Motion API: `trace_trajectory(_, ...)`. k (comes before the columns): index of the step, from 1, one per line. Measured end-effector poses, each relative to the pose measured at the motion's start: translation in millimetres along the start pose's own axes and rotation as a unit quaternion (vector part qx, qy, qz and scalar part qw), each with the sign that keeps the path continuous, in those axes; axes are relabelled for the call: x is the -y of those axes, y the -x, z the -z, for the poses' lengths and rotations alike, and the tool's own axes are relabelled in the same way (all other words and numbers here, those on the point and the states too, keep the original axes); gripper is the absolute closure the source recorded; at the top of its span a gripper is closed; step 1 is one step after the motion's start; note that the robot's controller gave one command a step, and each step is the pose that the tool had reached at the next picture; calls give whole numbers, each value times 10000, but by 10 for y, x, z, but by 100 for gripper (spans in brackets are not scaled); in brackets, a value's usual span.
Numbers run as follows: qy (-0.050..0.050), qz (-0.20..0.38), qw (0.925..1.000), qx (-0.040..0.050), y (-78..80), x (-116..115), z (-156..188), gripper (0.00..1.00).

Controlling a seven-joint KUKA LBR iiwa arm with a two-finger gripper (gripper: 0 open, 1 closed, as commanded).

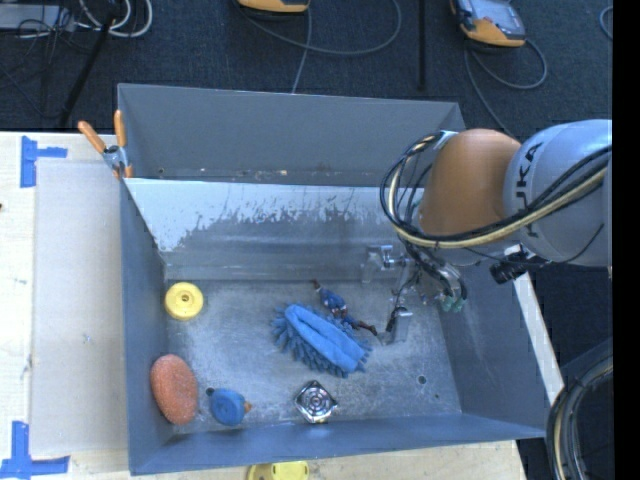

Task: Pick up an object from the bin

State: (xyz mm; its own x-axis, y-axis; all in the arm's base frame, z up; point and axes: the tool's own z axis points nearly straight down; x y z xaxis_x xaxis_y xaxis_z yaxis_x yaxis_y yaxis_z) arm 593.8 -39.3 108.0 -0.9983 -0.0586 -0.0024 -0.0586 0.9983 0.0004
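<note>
My gripper (398, 316) hangs low over the right middle of the bin, below the arm's orange cover. Just left of it lies a small dark thing with blue and red parts (335, 308), with a thin piece trailing toward the gripper. A blue bristly brush-like thing (320, 338) lies beside that, in the bin's middle. I see nothing held in the gripper.
A yellow round disc (184, 301) sits at the left. An orange-brown oval lump (174, 388) and a small blue thing with an orange tip (228, 407) lie at the front left. A shiny silver thing (315, 402) lies at the front middle.
</note>
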Motion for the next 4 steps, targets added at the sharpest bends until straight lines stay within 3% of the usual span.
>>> trace_trajectory(1, 1, -532, 9986, -25, -149, -121, -267, 0)
trace_trajectory(2, -2, -600, 9982, -23, -327, -267, -342, 0)
trace_trajectory(3, 1, 835, 9965, -15, -354, -563, -382, 100)
trace_trajectory(4, 2, 844, 9964, -15, -354, -566, -382, 0)
